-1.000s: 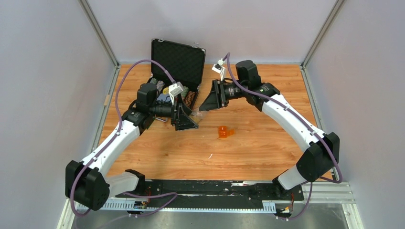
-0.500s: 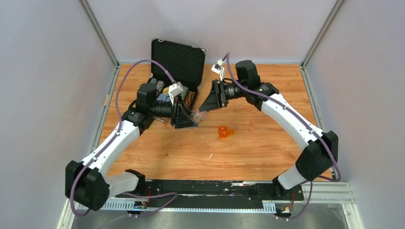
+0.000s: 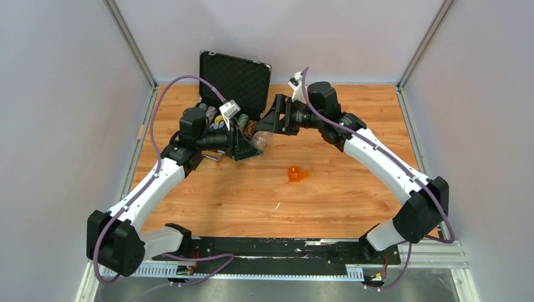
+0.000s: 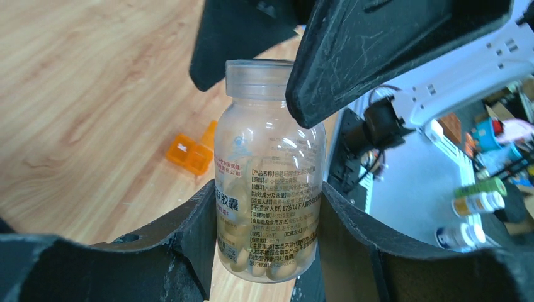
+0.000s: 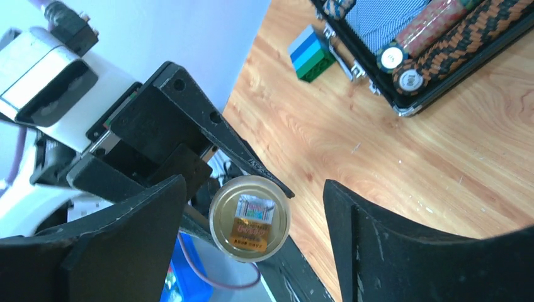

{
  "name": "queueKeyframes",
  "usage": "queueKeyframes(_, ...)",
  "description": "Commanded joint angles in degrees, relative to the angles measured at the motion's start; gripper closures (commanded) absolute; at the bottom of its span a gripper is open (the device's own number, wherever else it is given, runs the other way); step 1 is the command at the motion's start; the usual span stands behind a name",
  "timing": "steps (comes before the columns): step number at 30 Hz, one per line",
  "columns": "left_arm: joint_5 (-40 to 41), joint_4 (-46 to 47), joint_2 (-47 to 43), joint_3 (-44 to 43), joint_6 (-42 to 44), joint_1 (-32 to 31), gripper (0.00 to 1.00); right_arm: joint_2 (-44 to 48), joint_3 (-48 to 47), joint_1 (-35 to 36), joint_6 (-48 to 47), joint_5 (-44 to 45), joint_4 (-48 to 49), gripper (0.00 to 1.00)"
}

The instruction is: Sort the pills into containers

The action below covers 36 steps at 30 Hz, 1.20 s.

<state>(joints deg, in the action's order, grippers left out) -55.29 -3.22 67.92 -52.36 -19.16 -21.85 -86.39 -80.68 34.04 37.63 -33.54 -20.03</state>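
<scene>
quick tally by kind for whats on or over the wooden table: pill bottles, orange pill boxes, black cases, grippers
pill bottle: 1
orange pill box: 1
black case: 1
grippers: 2, the left gripper and the right gripper
total: 5

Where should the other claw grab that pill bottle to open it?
Probably the round cap, coming in end-on with one finger on each side. The left gripper clamps the body of the pill bottle, leaving only that end free.
</scene>
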Motion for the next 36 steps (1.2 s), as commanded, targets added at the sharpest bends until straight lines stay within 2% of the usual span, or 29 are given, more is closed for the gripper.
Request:
queueKeyframes(1,7.9,7.6,-3.8,-1.4,-5.8,0.0,1.00,2.6,0.0,0.9,8.4,12.3,4.3,0.22)
queueKeyframes(8,12.2,10.8,-5.2,-0.3,-9.4,0.0,1.00,2.1,-0.6,1.6,10.9,13.3,4.5,0.31)
queueKeyframes(11,12.2,10.8,-5.3,-0.3,-9.4,0.0,1.00,2.2,-0.6,1.6,11.1,13.0,5.6,0.48)
queueKeyframes(16,11.9,10.2,-5.4,-0.8,-10.0,0.0,1.00,2.4,-0.5,1.6,9.4,9.8,8.6,0.83)
queueKeyframes(21,9.8,10.1,-5.3,-2.0,-12.6,0.0,1.00,3.3,1.6,-0.4,3.6,-0.4,14.6,0.99)
queueKeyframes(25,5.9,10.9,-5.5,-2.5,-14.0,0.0,1.00,3.0,2.7,-3.8,-0.1,-16.5,19.5,1.00)
queueKeyframes(32,-2.4,14.8,-5.8,-2.8,-16.1,0.0,1.00,1.2,0.4,-4.7,-11.0,-33.6,17.7,1.00)
queueKeyframes(35,-4.1,14.7,-6.2,-3.0,-14.1,0.0,1.00,0.3,-0.6,-4.7,-15.4,-38.1,15.0,1.00)
queueKeyframes(36,-3.5,12.2,-6.7,-3.1,-10.3,0.0,1.00,-0.1,-2.0,-4.7,-17.8,-36.2,11.6,0.91)
